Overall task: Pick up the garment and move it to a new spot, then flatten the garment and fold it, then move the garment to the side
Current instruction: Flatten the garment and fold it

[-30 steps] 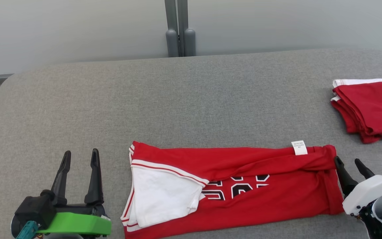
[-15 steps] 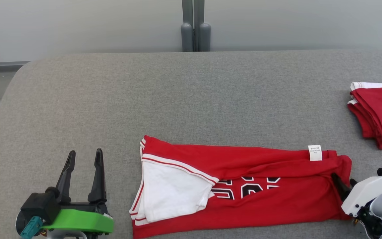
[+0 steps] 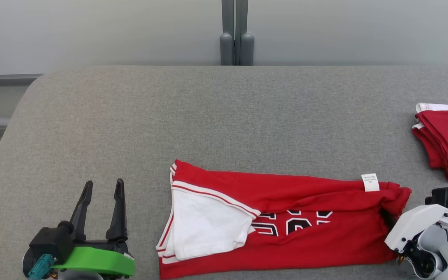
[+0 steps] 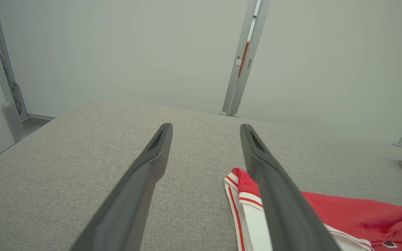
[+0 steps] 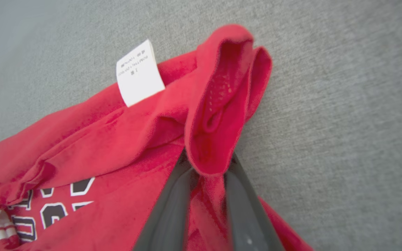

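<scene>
Garment is hugging the bench's near edge; right pincer is clamping its hem, tips hidden; left pincer is gaping.

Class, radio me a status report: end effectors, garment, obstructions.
Left end effector open, clear of garment. Right end effector pinching garment's right end. Red folded pile far right, not obstructing.
</scene>
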